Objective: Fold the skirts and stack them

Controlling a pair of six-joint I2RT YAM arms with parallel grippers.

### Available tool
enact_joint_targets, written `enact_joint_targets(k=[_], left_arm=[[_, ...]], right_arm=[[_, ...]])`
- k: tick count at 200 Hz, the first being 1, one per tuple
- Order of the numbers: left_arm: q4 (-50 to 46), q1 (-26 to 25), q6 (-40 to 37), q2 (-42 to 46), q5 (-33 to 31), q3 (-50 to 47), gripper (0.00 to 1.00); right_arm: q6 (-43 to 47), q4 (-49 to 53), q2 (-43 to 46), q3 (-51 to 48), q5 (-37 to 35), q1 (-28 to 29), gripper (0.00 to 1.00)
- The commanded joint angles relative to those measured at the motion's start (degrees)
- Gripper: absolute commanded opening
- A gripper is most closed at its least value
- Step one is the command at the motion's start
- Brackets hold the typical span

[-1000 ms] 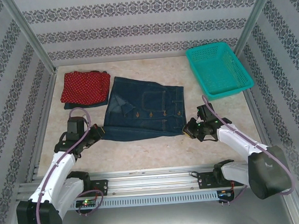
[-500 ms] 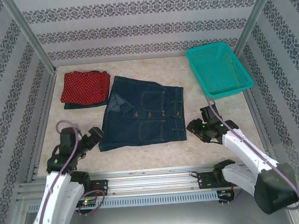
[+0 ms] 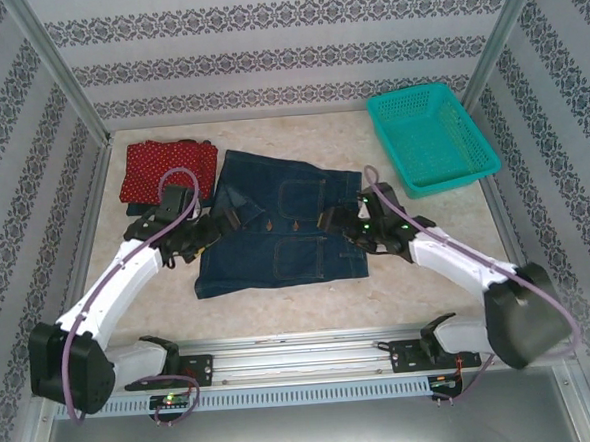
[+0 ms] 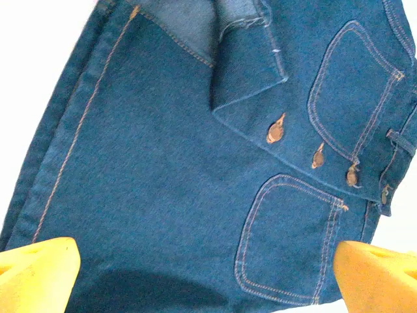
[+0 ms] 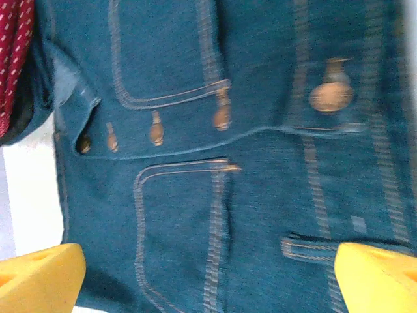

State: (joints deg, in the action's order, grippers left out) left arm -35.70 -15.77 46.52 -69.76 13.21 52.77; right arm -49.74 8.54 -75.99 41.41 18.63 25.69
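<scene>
A dark blue denim skirt [image 3: 276, 244] with pockets and buttons lies spread flat in the middle of the table, one corner near its top left folded over. My left gripper [image 3: 215, 229] hovers over its left side, open, yellow fingertips [image 4: 36, 274] wide apart above the denim skirt [image 4: 163, 163]. My right gripper [image 3: 340, 221] hovers over the skirt's right side by the waistband, also open, with nothing between its fingertips [image 5: 378, 277]. A folded red skirt with white dots [image 3: 166, 167] lies at the back left on a dark cloth [image 5: 19, 117].
A teal mesh basket [image 3: 430, 138] stands at the back right corner. Patterned walls and metal posts close in the table on three sides. Bare tabletop [image 3: 429, 278] runs along the near edge in front of the denim skirt.
Both grippers let go of the denim skirt's near corners and opened. Both arms drew back, then swung forward over the skirt's left and right sides.
</scene>
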Motion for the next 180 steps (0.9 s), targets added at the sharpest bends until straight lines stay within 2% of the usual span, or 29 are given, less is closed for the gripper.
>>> enact_joint_targets(k=[1,19,28,46,73,98,123,146,171,180], left_arm=[[-0.6,-0.2,0.7,-4.3,-0.9,-2.3,1.00],[0.5,-0.8,2.3,-8.2,3.7,-4.4,1.00],[-0.7,-2.1,3.1,-8.3,3.6,-5.4,1.00],[-4.1,-5.1,5.9,-5.4,2.7,-9.8,1.00],[-1.6,-8.4,12.2,-0.1,9.7,-22.4,1.00],[-5.1,-10.5,11.6,3.5,7.3,-25.4,1.00],[-6.3,-9.6,5.8,1.5,3.6,-17.0,1.00],[-9.0,-9.8,-1.6,-6.0,0.8,0.1,1.00],[-11.2,-11.0,-10.4,-16.6,-5.0,15.6,1.00],[-11.3,-11.3,-11.7,-20.9,-4.5,19.7,1.00]], right_arm=[[-1.5,-4.7,-7.8,2.4,3.9,1.6,0.98],[-3.1,-2.0,-13.1,4.3,3.4,2.0,0.98],[-3.9,1.1,-14.1,4.6,2.1,2.1,0.98],[-4.3,8.0,-13.7,3.5,-0.3,2.1,0.98],[-1.9,15.5,-10.5,0.9,-1.6,1.4,0.98],[0.3,20.6,-8.6,0.7,-3.6,1.0,0.98],[1.5,18.1,-8.4,2.4,-3.7,1.0,0.98],[2.6,16.9,-8.7,5.9,-4.3,1.8,0.98],[2.1,16.2,-9.5,7.5,-4.8,2.2,0.98],[1.5,15.8,-9.9,7.6,-5.0,2.3,0.98]])
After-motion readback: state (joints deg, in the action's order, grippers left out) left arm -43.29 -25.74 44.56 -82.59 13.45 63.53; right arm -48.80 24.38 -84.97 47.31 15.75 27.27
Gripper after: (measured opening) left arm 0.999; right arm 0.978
